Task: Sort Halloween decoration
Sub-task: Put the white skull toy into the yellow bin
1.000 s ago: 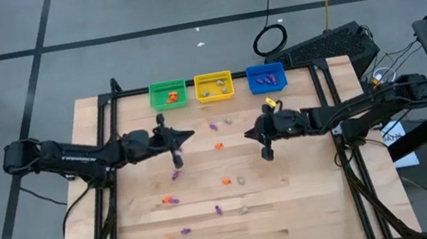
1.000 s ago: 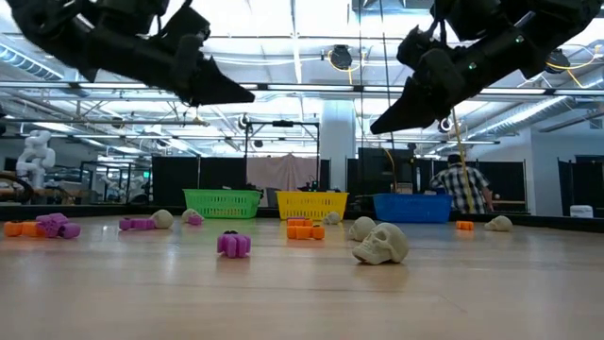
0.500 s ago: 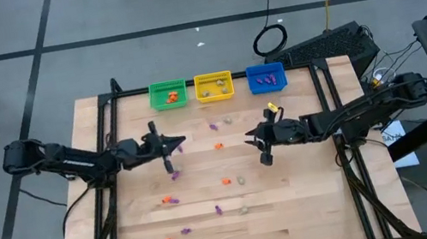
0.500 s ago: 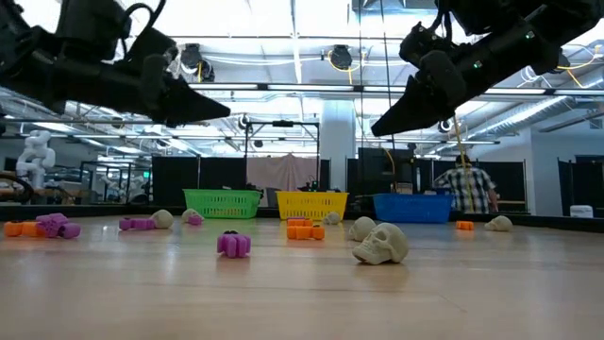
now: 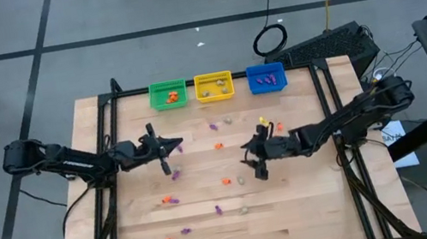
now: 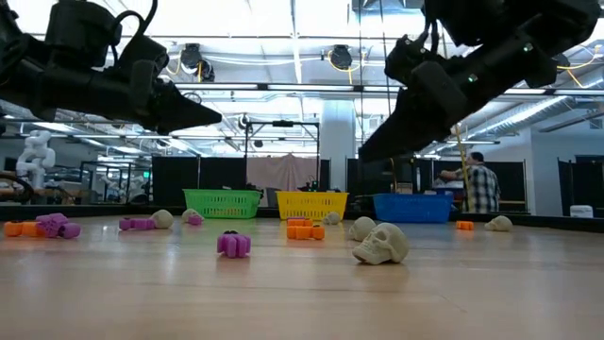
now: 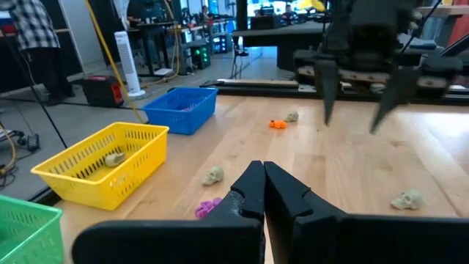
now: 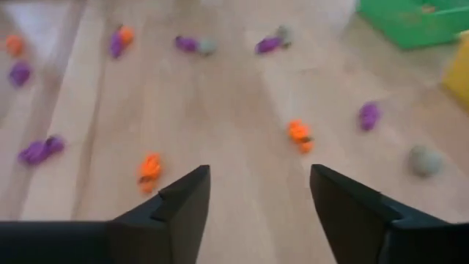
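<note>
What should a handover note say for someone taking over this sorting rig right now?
Left gripper: shut, empty, hovering over the table's left-centre.
Right gripper: open, empty, above the table's middle, near a pale skull.
Done: some trinkets already lie in the green basket, yellow basket and blue basket.
Left: orange, purple and pale pieces scattered across the table, including an orange piece and purple piece. All need binning.

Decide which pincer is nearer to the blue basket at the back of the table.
Right. The right pincer, open, hangs over mid-table, in front of the blue basket and to its left; the left pincer, shut, is farther off, nearer the green basket.
</note>
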You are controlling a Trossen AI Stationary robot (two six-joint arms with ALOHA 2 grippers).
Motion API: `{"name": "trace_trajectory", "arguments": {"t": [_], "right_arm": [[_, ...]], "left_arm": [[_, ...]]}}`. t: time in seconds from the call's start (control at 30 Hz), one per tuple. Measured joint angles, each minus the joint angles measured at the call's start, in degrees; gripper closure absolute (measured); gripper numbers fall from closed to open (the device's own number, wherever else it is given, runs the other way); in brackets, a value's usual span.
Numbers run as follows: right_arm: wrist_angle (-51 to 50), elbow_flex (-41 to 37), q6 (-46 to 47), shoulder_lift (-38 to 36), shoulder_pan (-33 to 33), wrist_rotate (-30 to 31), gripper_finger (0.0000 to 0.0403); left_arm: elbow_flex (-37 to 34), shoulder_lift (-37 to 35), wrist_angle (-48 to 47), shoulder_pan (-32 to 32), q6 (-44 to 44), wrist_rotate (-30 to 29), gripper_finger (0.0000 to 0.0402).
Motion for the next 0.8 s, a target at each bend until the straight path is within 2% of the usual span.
{"name": "trace_trajectory", "arguments": {"t": [0.07, 0.23, 0.3, 0.53, 0.8], "right_arm": [[-0.18, 0.76, -0.01, 1.34, 1.66, -0.34, 0.0162], [-0.41, 1.84, 1.37, 4.41, 6.19, -5.81, 0.0144], [-0.42, 2.22, 2.88, 5.64, 7.86, -5.66, 0.0143], [-1.79, 5.23, 16.23, 10.79, 10.37, 1.28, 0.0152], [-16.51, 14.75, 28.59, 14.74, 13.65, 8.51, 0.0153]], "left_arm": [[0.0, 0.0, -0.01, 0.0, -0.02, 0.03, 0.0401], [0.0, 0.0, -0.1, 0.0, -0.63, 0.06, 0.0401], [0.0, 0.0, -0.08, 0.0, -1.4, 0.06, 0.0401], [0.02, 0.0, 0.06, -1.43, -1.51, 0.05, 0.0401], [0.02, 0.0, -0.15, -3.33, -1.48, 0.01, 0.0401]]}}
